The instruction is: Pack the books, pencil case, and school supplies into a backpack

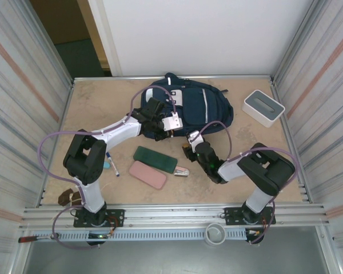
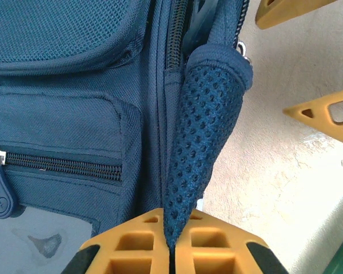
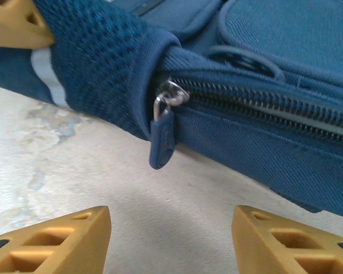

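stapler (image 1: 182, 171) lies on the table (image 1: 103, 108), before the backpack (image 1: 208, 105).

We find the backpack (image 1: 188, 105) filling the table's (image 1: 97, 108) far middle, at 12 o'clock. Bare tabletop lies open at 10 o'clock and at 3 o'clock, and a narrow lane runs between the backpack and the white box (image 1: 263, 107) at 2 o'clock. At 6 o'clock a green case (image 1: 155, 159), a pink case (image 1: 148, 174) and the stapler (image 1: 182, 171) lie bunched; the pen (image 1: 112, 163) lies at 8 o'clock. The left gripper (image 2: 172, 228), clamped on a mesh strap (image 2: 203, 148), and the right gripper (image 3: 170, 216) crowd the backpack's near edge. Bare table lies between the right gripper's spread fingers (image 3: 68, 240) and the zipper pull (image 3: 161, 142).
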`<state>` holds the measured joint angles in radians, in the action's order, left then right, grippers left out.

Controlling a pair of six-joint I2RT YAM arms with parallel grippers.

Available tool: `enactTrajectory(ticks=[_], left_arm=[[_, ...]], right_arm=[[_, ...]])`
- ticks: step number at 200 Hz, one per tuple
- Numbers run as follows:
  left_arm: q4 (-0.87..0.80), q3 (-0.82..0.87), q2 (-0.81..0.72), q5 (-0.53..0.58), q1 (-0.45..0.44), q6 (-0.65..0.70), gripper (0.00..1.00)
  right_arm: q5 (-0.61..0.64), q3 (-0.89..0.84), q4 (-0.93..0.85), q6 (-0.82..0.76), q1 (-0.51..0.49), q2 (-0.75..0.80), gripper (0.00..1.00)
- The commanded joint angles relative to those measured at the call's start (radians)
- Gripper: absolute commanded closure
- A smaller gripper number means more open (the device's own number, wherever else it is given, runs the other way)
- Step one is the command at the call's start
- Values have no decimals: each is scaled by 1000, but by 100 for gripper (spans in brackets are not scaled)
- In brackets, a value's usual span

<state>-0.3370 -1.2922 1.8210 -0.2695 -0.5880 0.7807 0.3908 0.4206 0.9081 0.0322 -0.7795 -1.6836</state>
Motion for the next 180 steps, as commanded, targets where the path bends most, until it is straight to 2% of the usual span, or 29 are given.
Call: enactTrajectory(ticks=[1, 72, 133, 180], left_arm=[[21, -45, -40, -68, 2, -10, 100], [16, -41, -35, -66, 1, -11, 100], [14, -32, -35, -36, 1, -2, 100], [63, 5, -48, -18, 12, 24, 100]], right_arm=[[66, 43, 132, -45, -4, -38, 47], [101, 90, 144, -57, -4, -83, 59], [125, 81, 140, -64, -5, -80, 86], [134, 45, 48, -32, 5, -16, 95]])
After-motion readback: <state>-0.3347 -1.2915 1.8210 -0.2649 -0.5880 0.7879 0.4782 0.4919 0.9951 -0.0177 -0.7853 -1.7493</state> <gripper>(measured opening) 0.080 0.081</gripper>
